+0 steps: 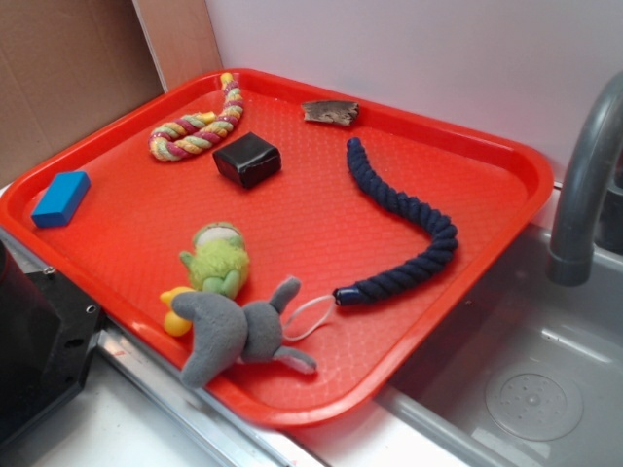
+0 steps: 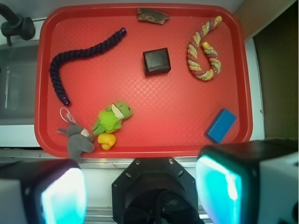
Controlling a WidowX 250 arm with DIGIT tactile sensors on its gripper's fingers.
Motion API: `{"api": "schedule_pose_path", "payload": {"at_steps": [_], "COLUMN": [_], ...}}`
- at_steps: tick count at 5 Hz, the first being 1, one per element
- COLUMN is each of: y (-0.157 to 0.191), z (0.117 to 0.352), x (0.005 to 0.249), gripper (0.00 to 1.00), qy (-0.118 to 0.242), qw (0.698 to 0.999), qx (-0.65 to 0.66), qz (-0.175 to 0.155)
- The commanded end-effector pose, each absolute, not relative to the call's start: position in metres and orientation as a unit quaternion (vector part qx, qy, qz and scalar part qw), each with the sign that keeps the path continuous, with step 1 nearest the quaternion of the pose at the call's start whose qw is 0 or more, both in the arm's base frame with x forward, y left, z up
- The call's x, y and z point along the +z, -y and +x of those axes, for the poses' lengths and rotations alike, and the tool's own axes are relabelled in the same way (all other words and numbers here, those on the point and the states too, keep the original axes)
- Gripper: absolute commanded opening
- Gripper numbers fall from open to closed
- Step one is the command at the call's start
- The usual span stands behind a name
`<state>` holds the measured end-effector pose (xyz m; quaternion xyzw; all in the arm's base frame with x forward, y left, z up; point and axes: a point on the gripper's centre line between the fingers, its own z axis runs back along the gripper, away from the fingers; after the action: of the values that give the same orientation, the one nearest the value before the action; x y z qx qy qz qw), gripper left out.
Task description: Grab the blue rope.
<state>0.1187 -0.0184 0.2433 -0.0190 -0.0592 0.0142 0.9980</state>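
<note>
- The gripper hangs high above the tray's near edge in the wrist view, its 2 fingers spread wide and holding nothing.
- The tray lies below it, all items well apart from the tool.
- The blue rope lies at about 10 o'clock on the tray in the wrist view, curving from the top middle round the left side down to a thin white loop.
- That loop touches the grey plush; the green toy sits near it.
- The rope looks soft, limp and light, so it will likely sag and trail when lifted.
- Its thick twisted cord should give good friction; the open mid-span, clear of the plush, looks the best place to pinch across.
</note>
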Motion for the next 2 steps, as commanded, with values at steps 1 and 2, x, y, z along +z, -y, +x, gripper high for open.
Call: {"api": "schedule_pose_path", "payload": {"at_steps": [1,2], "y": [0.018,0.053], "z": [0.119,0.166], "x": [0.243,0.193], "gripper": [1.0,1.0], "qy": [0.059,0.063], "qw": [0.998,0.995], "qx": [0.014,0.075], "qz": [-0.019,0.015]}}
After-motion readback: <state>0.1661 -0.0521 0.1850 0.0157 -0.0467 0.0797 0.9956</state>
